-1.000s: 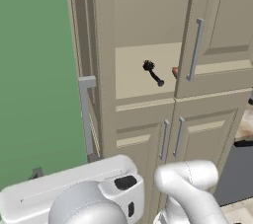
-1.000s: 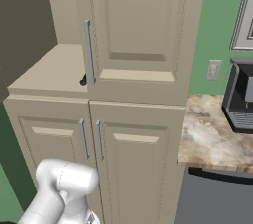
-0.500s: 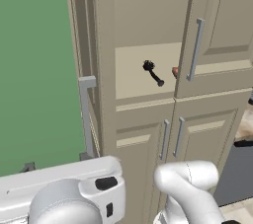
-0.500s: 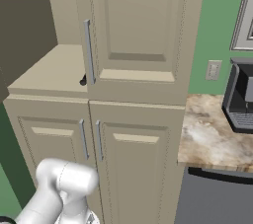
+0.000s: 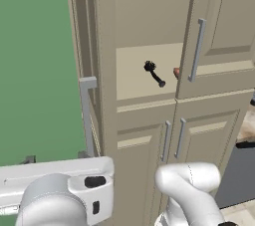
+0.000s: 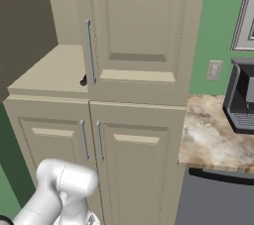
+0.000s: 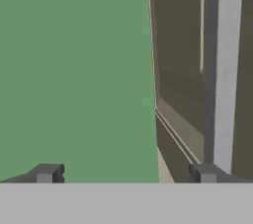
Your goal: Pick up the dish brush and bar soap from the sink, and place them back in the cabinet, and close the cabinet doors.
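Note:
The dish brush point(image 5: 154, 73) lies on the open shelf of the tall beige cabinet point(image 5: 144, 120). The bar soap point(image 5: 176, 72) sits right of it, half hidden by the right cabinet door point(image 5: 219, 31), which stands nearly shut. From the right base view only the brush's handle tip point(image 6: 83, 82) peeks past that door's edge. The left door is swung wide open and seen edge-on, with its grey bar handle point(image 5: 86, 116) facing out. My gripper point(image 7: 126, 173) is open and empty, facing that door and its handle point(image 7: 225, 70), just right of my fingertips point(image 7: 205, 172). The sink is out of view.
A green wall point(image 5: 35, 60) lies left of the cabinet. Two lower cabinet doors point(image 6: 99, 154) are shut. A marble counter point(image 6: 213, 130) with a dark coffee machine point(image 6: 243, 95) stands to the right. My white arm point(image 5: 189, 190) rises in front of the lower doors.
My hand has swung further left, low beside the open left door. The brush, soap and doors have not moved.

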{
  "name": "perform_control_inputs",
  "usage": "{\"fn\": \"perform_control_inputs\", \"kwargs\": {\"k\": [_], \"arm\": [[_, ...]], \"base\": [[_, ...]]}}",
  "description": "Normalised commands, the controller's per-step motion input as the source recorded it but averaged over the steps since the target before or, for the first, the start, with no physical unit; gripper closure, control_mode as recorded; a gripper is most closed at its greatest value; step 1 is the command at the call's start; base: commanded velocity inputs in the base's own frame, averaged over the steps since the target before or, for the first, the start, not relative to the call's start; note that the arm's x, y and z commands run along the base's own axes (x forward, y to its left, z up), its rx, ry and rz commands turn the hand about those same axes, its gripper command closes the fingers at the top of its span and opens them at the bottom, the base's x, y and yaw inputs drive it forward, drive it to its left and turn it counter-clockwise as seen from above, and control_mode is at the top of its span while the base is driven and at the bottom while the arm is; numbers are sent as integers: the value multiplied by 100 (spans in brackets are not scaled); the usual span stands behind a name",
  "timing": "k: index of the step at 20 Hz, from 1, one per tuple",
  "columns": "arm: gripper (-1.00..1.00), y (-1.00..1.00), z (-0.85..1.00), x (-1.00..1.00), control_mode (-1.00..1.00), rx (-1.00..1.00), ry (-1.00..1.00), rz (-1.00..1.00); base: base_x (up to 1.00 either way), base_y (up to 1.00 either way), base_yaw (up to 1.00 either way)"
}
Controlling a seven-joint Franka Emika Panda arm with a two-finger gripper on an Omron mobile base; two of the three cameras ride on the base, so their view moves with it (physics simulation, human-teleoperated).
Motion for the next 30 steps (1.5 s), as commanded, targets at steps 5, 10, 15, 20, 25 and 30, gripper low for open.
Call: {"fn": "perform_control_inputs", "kwargs": {"k": [5, 10, 15, 20, 25, 30], "arm": [[-100, 0, -10, 22, -100, 2, 0, -8], [-100, 0, -11, 17, -100, 1, 0, -7], [-100, 0, -13, 12, -100, 1, 0, -7], [-100, -1, -14, 5, -100, 2, 0, -7], [-100, -10, -12, 4, -100, 3, 0, -7], [-100, -23, -14, 7, -100, 2, -1, -9]], "base": [[0, 0, 0], [0, 0, 0], [0, 0, 0], [0, 0, 0], [0, 0, 0], [0, 0, 0]]}}
